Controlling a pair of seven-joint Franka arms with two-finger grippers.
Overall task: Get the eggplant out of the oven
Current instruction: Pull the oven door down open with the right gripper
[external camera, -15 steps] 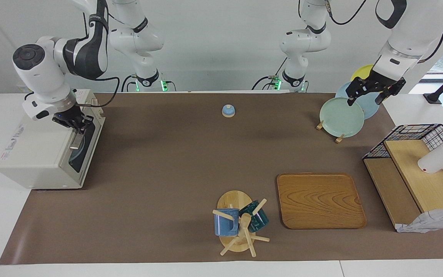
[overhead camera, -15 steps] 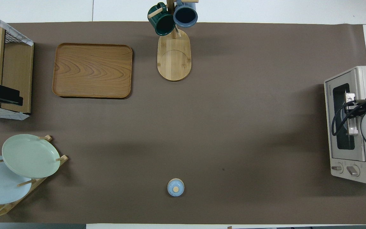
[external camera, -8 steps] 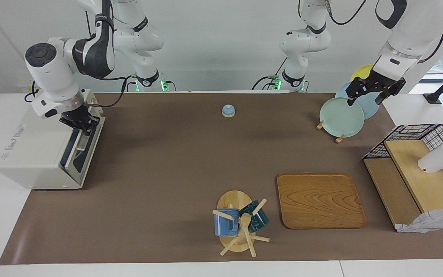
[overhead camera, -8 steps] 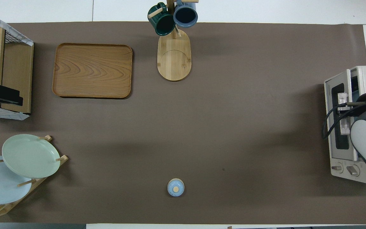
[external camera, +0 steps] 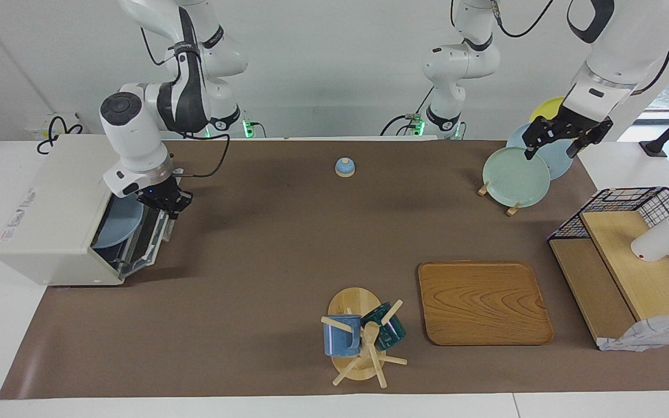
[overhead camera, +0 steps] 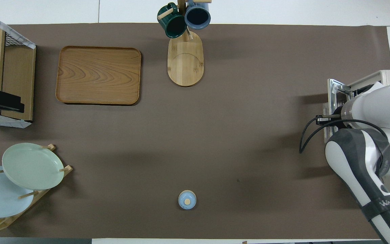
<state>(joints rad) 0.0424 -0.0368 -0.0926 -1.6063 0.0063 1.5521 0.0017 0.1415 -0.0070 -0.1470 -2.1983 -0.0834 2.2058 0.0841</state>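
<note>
The off-white oven stands at the right arm's end of the table, and it also shows in the overhead view. Its glass door hangs partly open, tilted outward. My right gripper is shut on the door's bar handle at its top edge. In the overhead view the right arm covers most of the oven, and only the door's edge shows. A light blue plate shows inside the oven. The eggplant is hidden. My left gripper waits open near the wire shelf.
A plate rack with green, blue and yellow plates stands near the left arm. A small blue lid lies near the robots. A wooden tray, a mug tree and a wire shelf stand farther out.
My right gripper has swung outward and down from the oven's top front, pulling the door from shut to partly open. The blue plate inside now shows. The left arm has not moved.
</note>
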